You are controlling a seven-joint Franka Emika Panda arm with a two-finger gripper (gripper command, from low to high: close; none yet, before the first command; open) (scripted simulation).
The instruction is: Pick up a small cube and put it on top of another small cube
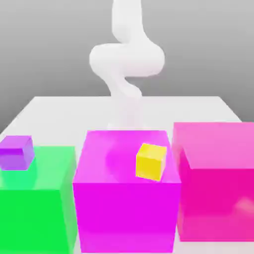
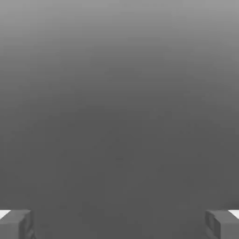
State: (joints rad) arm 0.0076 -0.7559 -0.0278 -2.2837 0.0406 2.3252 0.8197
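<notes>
The worktop is a pale, flat surface. 3 big blocks stand directly on it in a row, near the front. The green block is at the exterior view's left, the magenta block is in the middle, and the pink block is at the exterior view's right. The blocks stand just beside each other. Behind them the white arm rises from the worktop.

A small yellow cube sits slightly turned on a big magenta block. At its nine o'clock, well apart, a small purple cube rests on a green block.
</notes>
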